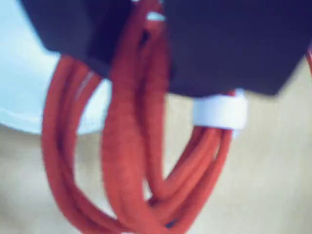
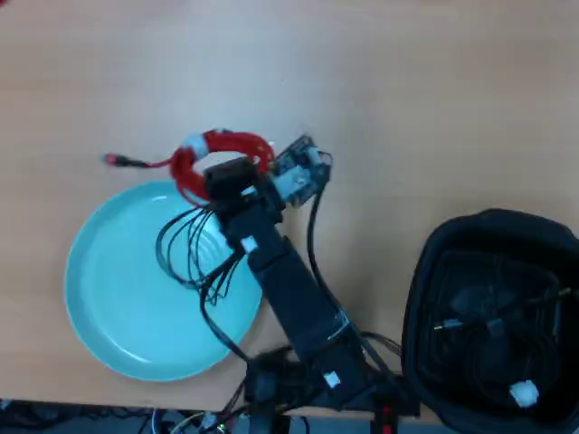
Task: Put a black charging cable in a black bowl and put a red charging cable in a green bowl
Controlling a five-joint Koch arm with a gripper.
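In the wrist view the gripper is closed on the red charging cable, whose loops hang below it. In the overhead view the red ring sits at the green bowl's 1 o'clock rim, over the table. The robot's own black wires hang over this bowl. The black bowl, at 4 o'clock, holds the black charging cable. Open room lies toward 12 o'clock.

This is looking like a hobbyist's desk or small lab bench rather than a kitchen. A pale wood-grain table is filling the overhead view, bare across the upper part of the frame. A small arm with an exposed circuit board and loose black wires is sitting at the lower centre, with more tangled cords lying along the bottom edge.
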